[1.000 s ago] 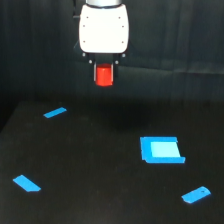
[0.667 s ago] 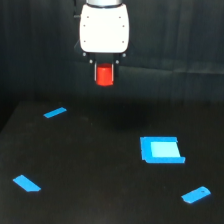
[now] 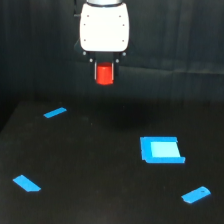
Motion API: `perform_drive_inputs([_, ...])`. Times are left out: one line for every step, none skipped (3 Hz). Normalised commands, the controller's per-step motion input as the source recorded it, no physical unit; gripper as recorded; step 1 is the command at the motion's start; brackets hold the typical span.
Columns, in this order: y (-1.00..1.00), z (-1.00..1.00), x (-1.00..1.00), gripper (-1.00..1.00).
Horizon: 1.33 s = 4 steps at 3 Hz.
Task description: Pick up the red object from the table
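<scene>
The red object is a small bright red upright cylinder held between the fingers of my gripper, under the white gripper body. The gripper is shut on it and holds it high above the black table, in front of the dark backdrop at the top centre of the exterior view. The fingers show as thin dark bars on either side of the cylinder.
A blue square lies on the table at the exterior view's right. Flat blue strips lie at the upper left, the lower left and the lower right.
The gripper and the red object in it have moved up very slightly. Nothing on the table has moved.
</scene>
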Motion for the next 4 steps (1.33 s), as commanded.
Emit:
perform_drive_inputs([0.05, -0.08, 0.07, -0.93])
perform_drive_inputs([0.10, 0.06, 0.15, -0.95])
perform_drive_inputs([-0.03, -0.03, 0.07, -0.99])
perform_drive_inputs([0.00, -0.08, -0.03, -0.99])
